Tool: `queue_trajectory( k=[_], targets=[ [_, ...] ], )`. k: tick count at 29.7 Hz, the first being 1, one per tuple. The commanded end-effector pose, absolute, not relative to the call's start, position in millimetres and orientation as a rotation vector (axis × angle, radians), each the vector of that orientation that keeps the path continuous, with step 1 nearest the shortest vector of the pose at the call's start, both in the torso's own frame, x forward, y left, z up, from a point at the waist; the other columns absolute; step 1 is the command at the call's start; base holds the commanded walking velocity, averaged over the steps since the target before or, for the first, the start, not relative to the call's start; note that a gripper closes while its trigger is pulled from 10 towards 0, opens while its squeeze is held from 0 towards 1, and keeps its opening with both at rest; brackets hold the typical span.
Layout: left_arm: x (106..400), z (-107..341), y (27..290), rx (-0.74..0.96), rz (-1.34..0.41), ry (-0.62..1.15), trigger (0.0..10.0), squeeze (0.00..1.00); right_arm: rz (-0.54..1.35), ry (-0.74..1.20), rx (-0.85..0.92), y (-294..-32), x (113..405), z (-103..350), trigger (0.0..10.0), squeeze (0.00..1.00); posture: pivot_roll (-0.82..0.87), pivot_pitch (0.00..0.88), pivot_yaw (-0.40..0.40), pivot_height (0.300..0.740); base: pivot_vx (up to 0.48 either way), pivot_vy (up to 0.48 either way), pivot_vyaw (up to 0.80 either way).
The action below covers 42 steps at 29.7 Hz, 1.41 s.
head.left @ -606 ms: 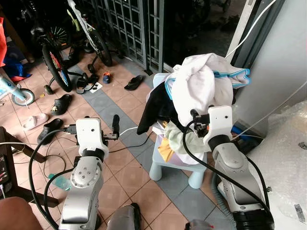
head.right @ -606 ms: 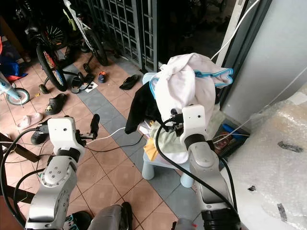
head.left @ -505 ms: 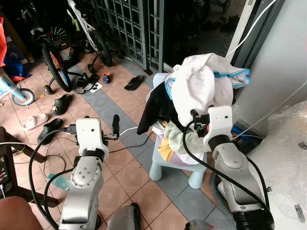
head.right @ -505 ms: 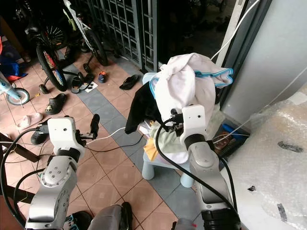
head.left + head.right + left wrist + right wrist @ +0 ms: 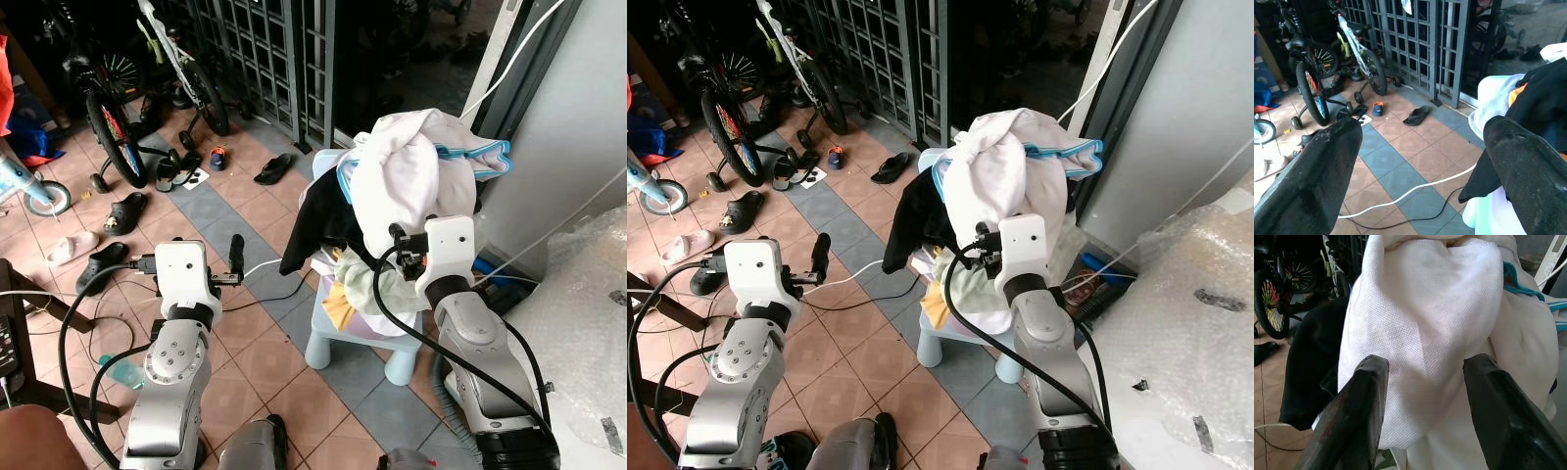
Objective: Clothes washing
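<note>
1. Right gripper [image 5: 1425,396]: raised at the pile of clothes [image 5: 392,196], fingers spread wide. In the right wrist view the white garment [image 5: 1425,328] lies between and just beyond the two fingers [image 5: 1359,406]; whether they touch the cloth cannot be told. Nothing is clamped.
2. Left gripper [image 5: 1420,166]: held over the floor, well to the left of the pile, fingers spread wide and holding nothing. One finger [image 5: 235,253] points ahead toward the gate [image 5: 265,49].
3. Clothes: heaped on a pale blue stool [image 5: 338,338], directly ahead of the right gripper. The white garment sits on top; a black garment [image 5: 318,220] hangs on the side toward the left gripper; a pale green piece [image 5: 367,284] and a yellow piece [image 5: 338,308] lie low, just below the right wrist. The white garment's blue-trimmed edge sticks out near the top of the heap, on the far side from the left gripper.
4. Floor [image 5: 245,343]: terracotta and grey tiles. A white cable [image 5: 1415,188] and a black cable [image 5: 1400,223] run beneath and ahead of the left gripper.
5. Beyond the left gripper: bicycles [image 5: 113,113] against the gate, sandals [image 5: 274,168] and slippers [image 5: 73,247] scattered on the tiles.
6. Right of the right arm: bubble wrap [image 5: 1185,323] against a grey wall [image 5: 578,108].
</note>
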<state>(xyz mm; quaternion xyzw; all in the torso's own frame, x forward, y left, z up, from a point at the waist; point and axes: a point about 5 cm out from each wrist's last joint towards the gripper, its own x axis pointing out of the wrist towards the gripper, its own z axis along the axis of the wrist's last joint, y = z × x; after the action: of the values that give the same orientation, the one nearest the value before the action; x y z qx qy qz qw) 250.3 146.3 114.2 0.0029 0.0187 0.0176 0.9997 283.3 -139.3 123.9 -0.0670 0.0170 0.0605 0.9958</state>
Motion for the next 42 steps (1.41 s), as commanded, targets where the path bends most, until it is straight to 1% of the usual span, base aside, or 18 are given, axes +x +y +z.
queue_trajectory(
  k=[1, 4, 11, 16, 20, 22, 28, 31, 36, 38, 40, 42],
  targets=[
    [254.3, 122.7, 153.6, 0.052, 0.07, 0.004, 10.0, 0.0, 0.119, -0.017, -0.118, -134.8, 303.0, 135.2, 10.0, 0.0, 0.01, 0.086, 0.054, 0.74, 0.0, 0.0, 0.0],
    [256.4, 121.6, 163.5, 0.089, 0.088, 0.016, 10.0, 0.0, 0.124, -0.042, -0.105, -138.7, 305.5, 141.9, 10.0, 0.0, 0.01, 0.091, 0.057, 0.74, 0.0, 0.0, 0.0],
    [257.4, 119.4, 154.9, 0.063, 0.058, 0.026, 10.0, 0.0, 0.117, -0.031, -0.082, -133.7, 308.8, 131.6, 10.0, 0.0, 0.01, 0.086, 0.07, 0.74, 0.0, 0.0, 0.0],
    [260.2, 123.2, 152.5, 0.054, 0.035, 0.006, 10.0, 0.0, 0.12, -0.053, -0.077, -129.1, 314.0, 135.7, 10.0, 0.0, 0.01, 0.085, 0.076, 0.74, 0.0, 0.0, 0.0],
    [261.3, 123.3, 154.1, 0.051, 0.038, 0.007, 10.0, 0.0, 0.12, -0.073, -0.108, -132.2, 317.4, 139.7, 10.0, 0.0, 0.01, 0.087, 0.071, 0.74, 0.181, 0.0, 0.0],
    [261.6, 122.6, 154.0, 0.048, 0.042, 0.009, 10.0, 0.0, 0.138, -0.112, -0.177, -133.3, 321.7, 143.8, 10.0, 0.0, 0.01, 0.087, 0.068, 0.74, 0.24, 0.0, 0.0],
    [261.1, 122.2, 151.9, 0.041, 0.039, 0.009, 10.0, 0.0, 0.126, -0.158, -0.186, -134.5, 333.5, 157.1, 10.0, 0.0, 0.02, 0.079, 0.062, 0.74, 0.242, 0.0, 0.0],
    [261.8, 122.3, 151.5, 0.037, 0.038, 0.008, 10.0, 0.0, 0.152, -0.216, -0.224, -127.8, 344.5, 173.8, 10.0, 0.0, 0.02, 0.076, 0.06, 0.74, 0.244, 0.0, 0.0],
    [262.2, 122.4, 149.2, 0.034, 0.035, 0.005, 10.0, 0.0, 0.191, -0.247, -0.227, -117.2, 355.2, 187.6, 10.0, 0.0, 0.02, 0.072, 0.055, 0.74, 0.253, 0.0, 0.0],
    [262.4, 122.4, 148.9, 0.034, 0.035, 0.004, 10.0, 0.0, 0.199, -0.248, -0.223, -115.4, 356.4, 188.8, 10.0, 0.0, 0.02, 0.072, 0.054, 0.74, 0.259, 0.0, 0.0],
    [262.2, 121.3, 146.1, 0.027, 0.021, 0.008, 10.0, 0.0, 0.25, -0.197, -0.274, -102.1, 364.2, 185.2, 10.0, 0.0, 0.02, 0.068, 0.048, 0.74, 0.268, 0.0, 0.0],
    [262.2, 121.3, 145.8, 0.028, 0.02, 0.008, 10.0, 0.0, 0.263, -0.169, -0.284, -98.8, 365.9, 181.6, 10.0, 0.0, 0.02, 0.068, 0.048, 0.74, 0.277, 0.0, 0.0]
  ],
)
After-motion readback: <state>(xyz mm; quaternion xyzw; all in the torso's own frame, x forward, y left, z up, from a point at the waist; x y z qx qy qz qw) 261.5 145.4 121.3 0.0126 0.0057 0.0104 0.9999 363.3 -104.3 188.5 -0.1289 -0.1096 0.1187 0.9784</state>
